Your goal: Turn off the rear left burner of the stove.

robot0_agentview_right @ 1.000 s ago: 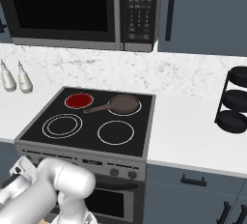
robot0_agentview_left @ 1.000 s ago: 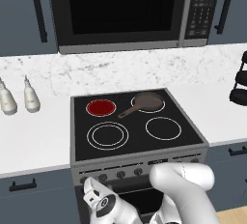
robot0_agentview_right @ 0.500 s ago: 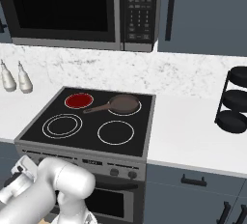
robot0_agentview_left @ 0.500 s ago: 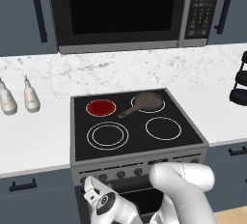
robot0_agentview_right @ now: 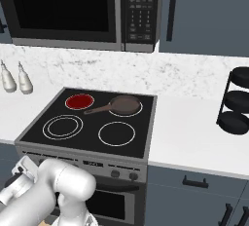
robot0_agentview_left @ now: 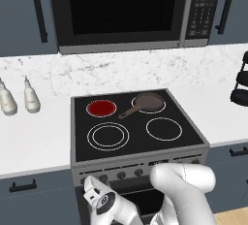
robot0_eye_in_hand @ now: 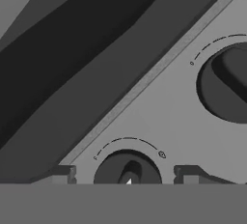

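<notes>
Nothing has shifted visibly since the earlier frames: on the black glass-top stove (robot0_agentview_left: 135,127) the small red-glowing rear left burner (robot0_agentview_left: 101,107) stays lit, while the open, empty two-finger gripper (robot0_eye_in_hand: 125,175) straddles one dark round knob (robot0_eye_in_hand: 127,171); an off-centre closure could slip off.

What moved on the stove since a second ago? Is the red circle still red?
Nothing visibly moved. The rear left burner still glows red, the pan sits on the rear right zone, and the gripper stays close against the stove front, straddling a knob.
</notes>
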Controlling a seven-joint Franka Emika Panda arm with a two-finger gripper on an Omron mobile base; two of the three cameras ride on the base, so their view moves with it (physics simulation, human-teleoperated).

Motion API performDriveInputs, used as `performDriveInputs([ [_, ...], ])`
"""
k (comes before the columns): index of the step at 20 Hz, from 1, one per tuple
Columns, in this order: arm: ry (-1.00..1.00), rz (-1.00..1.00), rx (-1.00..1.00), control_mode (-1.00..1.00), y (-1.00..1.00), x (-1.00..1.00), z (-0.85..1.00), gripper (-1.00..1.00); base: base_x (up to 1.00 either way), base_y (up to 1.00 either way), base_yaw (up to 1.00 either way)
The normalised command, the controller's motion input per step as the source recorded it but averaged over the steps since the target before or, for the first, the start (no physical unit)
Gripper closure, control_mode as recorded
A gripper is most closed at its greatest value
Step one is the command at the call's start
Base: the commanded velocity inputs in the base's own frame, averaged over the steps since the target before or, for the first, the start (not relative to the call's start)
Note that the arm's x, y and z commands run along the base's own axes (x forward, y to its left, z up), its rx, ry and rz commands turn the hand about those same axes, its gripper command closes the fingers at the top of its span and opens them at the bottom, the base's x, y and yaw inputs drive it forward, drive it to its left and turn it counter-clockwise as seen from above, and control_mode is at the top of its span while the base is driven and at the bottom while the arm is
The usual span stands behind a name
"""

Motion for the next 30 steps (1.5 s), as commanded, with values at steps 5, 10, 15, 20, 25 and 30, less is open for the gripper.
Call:
performDriveInputs([
  [5, 0.00, 0.00, 0.02, -1.00, 0.00, 0.00, 0.05, 1.00, 0.00, 0.00, 0.00],
  [10, 0.00, -0.03, 0.15, -1.00, 0.00, 0.00, 0.19, 1.00, 0.00, 0.00, 0.00],
  [15, 0.00, -0.09, 0.37, -1.00, -0.15, 0.00, 0.28, 1.00, 0.00, 0.00, 0.00],
  [20, -0.03, -0.12, 0.52, -1.00, -0.25, -0.03, 0.34, 1.00, 0.00, 0.00, 0.00],
  [25, -0.05, -0.13, 0.55, -1.00, -0.32, 0.00, 0.36, 1.00, 0.00, 0.00, 0.00],
  [30, -0.07, -0.15, 0.63, -1.00, -0.33, 0.00, 0.32, 1.00, 0.00, 0.00, 0.00],
])
